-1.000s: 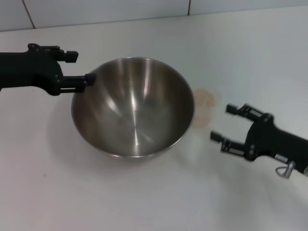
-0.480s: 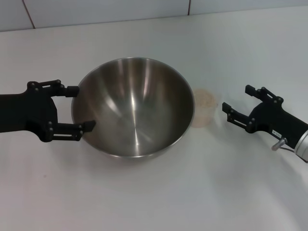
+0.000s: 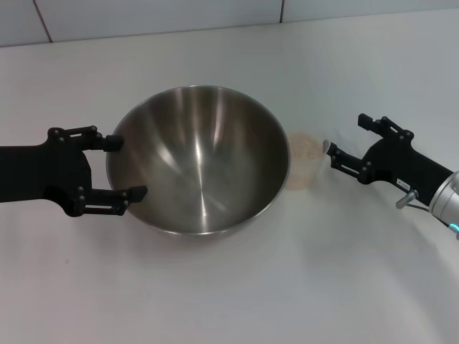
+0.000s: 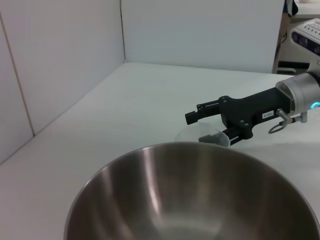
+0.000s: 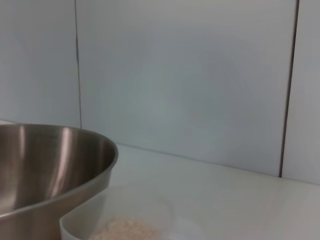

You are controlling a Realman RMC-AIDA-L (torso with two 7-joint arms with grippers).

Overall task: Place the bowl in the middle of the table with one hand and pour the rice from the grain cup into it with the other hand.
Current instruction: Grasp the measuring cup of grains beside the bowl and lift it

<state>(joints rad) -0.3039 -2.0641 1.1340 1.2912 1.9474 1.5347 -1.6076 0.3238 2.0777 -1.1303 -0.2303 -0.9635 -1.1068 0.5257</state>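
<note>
The steel bowl [image 3: 199, 158] stands on the white table [image 3: 237, 287], its brushed inside bare. My left gripper [image 3: 129, 166] is open at the bowl's left side, one finger [image 3: 107, 141] by the rim and the other [image 3: 118, 193] nearer the front, over the rim. Right beside the bowl's right edge stands the translucent grain cup [image 3: 305, 166] with pale rice [image 3: 305, 148] in it. My right gripper [image 3: 346, 137] is open just right of the cup, not closed on it. The left wrist view shows the bowl [image 4: 200, 195], the cup [image 4: 202, 136] and that right gripper [image 4: 197, 128]. The right wrist view shows the bowl [image 5: 45, 165], the cup [image 5: 115, 215] and the rice [image 5: 125, 230].
A tiled wall [image 3: 158, 14] runs along the table's far edge. Bare tabletop lies in front of the bowl and to the far right.
My left gripper came down from the bowl's far left rim and now straddles its left side. My right gripper moved down, closing in on the cup.
</note>
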